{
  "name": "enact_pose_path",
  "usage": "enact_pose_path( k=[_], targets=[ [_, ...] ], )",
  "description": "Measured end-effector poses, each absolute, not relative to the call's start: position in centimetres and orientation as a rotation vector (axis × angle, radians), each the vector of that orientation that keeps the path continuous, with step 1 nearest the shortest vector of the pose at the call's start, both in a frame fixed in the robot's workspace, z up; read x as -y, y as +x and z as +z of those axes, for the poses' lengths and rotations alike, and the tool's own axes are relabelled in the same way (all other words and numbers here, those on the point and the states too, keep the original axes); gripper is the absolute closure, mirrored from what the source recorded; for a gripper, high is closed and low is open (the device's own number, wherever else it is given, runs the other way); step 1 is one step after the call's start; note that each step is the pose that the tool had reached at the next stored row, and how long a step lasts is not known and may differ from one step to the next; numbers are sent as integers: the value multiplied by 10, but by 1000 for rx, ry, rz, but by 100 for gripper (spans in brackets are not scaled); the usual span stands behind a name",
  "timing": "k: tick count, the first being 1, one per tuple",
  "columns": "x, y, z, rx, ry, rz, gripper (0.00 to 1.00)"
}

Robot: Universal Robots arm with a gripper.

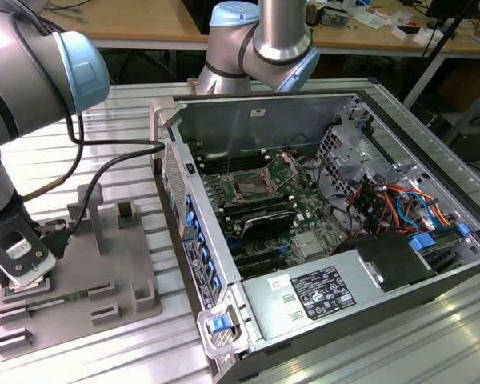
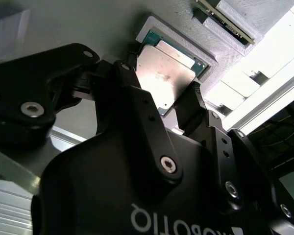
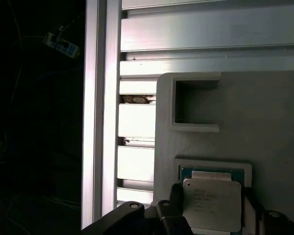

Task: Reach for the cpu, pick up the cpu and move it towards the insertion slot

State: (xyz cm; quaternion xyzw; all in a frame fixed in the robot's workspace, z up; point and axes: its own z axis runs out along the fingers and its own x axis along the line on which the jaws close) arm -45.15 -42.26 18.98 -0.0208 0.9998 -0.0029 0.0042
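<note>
- Ribbed metal counter [image 1: 88, 364] carries a grey tray [image 1: 120, 264] at the exterior view's left and an open computer case [image 1: 248, 120] at its right.
- Both wrist views show the claw [image 2: 162, 83] straddling the cpu [image 3: 213, 208]; it pinches the chip.
- The cpu lies in a square recess of the grey tray.
- The insertion slot [image 1: 248, 189] sits inside the computer case, well apart from the claw.
- The arm [image 1: 32, 72] fills the exterior view's upper left.

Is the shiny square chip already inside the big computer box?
No: in the first wrist view the cpu lies in a square recess of the grey tray on the ribbed metal table.
</note>
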Motion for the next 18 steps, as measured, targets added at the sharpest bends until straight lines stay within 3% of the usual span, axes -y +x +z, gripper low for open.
enact_pose_path(
  k=[18],
  targets=[
    [423,-452,207,-3133,-65,-9,45]
  ],
)
